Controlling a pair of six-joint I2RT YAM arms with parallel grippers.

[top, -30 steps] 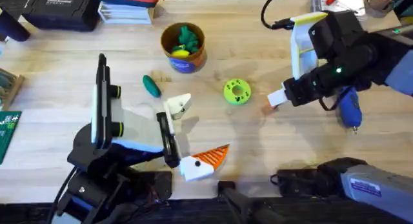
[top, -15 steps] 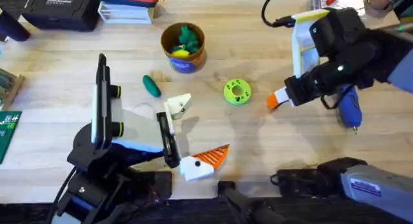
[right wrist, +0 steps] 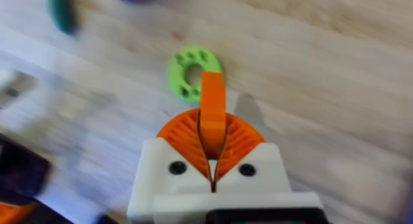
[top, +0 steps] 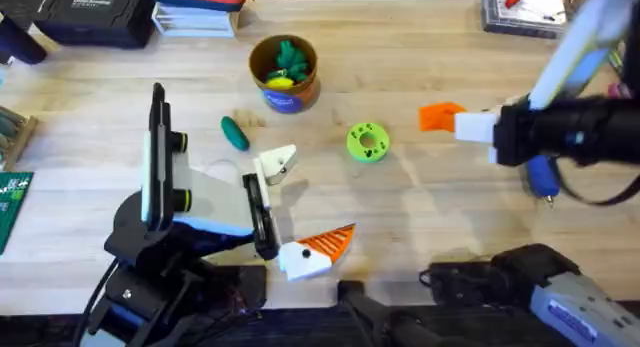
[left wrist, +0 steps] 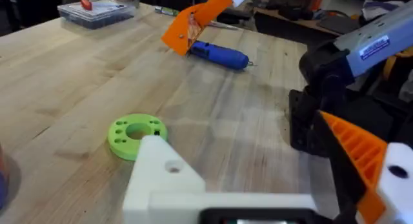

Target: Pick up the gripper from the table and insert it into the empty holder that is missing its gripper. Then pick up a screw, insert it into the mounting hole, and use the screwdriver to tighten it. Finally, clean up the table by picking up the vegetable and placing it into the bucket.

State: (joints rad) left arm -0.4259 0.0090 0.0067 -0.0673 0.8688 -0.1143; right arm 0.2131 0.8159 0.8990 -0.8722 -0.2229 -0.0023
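Observation:
My right gripper is shut on the gripper, a small orange wedge, and holds it above the table right of the green disc. In the right wrist view the wedge sticks out from between the orange pads. My left gripper stands open. One of its fingers is a bare white empty holder, the other carries an orange pad. The blue screwdriver lies under the right arm. The dark green vegetable lies below the yellow bucket. The screw is out of view.
Green toys and a yellow piece sit in the bucket. A clear box stands at the back right and a black case at the back left. A green circuit board lies at the left edge.
The right gripper has risen from the table with the orange wedge and swung away to the right. The left arm has not moved.

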